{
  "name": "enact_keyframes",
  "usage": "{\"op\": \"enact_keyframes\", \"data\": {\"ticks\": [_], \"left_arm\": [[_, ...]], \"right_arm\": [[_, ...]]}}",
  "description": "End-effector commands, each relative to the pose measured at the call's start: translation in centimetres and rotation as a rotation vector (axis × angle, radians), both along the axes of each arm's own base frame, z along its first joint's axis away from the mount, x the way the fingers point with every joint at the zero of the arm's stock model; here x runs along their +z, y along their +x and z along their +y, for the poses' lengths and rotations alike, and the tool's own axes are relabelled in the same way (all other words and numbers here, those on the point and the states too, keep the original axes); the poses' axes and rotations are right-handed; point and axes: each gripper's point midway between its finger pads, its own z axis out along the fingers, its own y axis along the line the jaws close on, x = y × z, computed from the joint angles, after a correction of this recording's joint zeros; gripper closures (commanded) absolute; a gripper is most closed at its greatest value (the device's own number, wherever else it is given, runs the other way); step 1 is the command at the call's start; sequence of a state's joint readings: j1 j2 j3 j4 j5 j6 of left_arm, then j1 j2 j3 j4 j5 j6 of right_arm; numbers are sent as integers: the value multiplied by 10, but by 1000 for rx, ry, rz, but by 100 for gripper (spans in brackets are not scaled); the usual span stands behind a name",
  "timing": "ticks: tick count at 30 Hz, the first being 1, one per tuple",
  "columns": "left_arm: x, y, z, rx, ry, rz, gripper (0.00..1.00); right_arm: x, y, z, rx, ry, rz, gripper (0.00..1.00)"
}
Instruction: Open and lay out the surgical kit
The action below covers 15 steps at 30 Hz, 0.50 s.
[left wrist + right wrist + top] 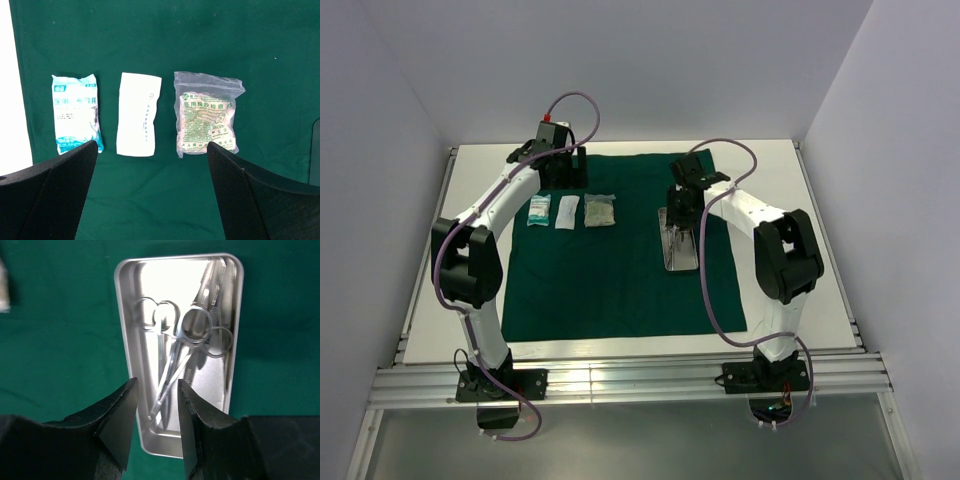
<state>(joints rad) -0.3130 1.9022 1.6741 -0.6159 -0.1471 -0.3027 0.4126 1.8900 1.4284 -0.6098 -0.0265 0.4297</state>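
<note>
Top external view gives you the whole field: the green cloth (pixel 620 270) lies spread flat on the table (pixel 775 170), which I take to be the clean base for everything else.

Look through the left wrist camera. Three packets sit in one row on the cloth, each apart from the next: the blue-and-white packet (pixel 76 112), the plain white packet (pixel 138 114), then the clear packet (pixel 206 115) with green print. They lie printed side up with gaps between them, probably so each can be read and lifted without nudging its neighbour. Your left pincer (pixel 151 147) hangs above that row, jaws spread wide and holding nothing.

Now the right side. The steel tray (pixel 165 280) rests on the right part of the cloth, well apart from the packets. Inside it the clamps (pixel 169 367) lie crossed, ring handles overlapping at the far end and tips pointing toward you. Slim straight tools that look like tweezers (pixel 209 277) run along the right wall. Your right pincer (pixel 157 385) hovers over the tray's near end, jaws partly apart and gripping nothing, lined up over those tips.

My read is that the packets are laid out and the instruments are not. Watch the tangle, since pulling one clamp could drag another along.
</note>
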Motion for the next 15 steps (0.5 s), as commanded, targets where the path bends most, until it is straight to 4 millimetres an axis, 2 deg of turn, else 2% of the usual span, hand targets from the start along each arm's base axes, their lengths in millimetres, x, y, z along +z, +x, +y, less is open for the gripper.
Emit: {"op": "enact_keyframes", "data": {"ticks": [1,3,7,15], "left_arm": [[22,-1,0,20,-20,-41,5],[23,-2,0,22,-25,-43,5],[21,-2,1,28,-24,-36,5],[20,-2,1,33,-25,-28,5]], "right_arm": [[-12,-2,-14,-56,-62,20,55],[-14,-2,-17,-63,-79,20,55],[-21,-1,-16,-68,-88,36,43],[-39,0,-17,-83,-105,73,43]]}}
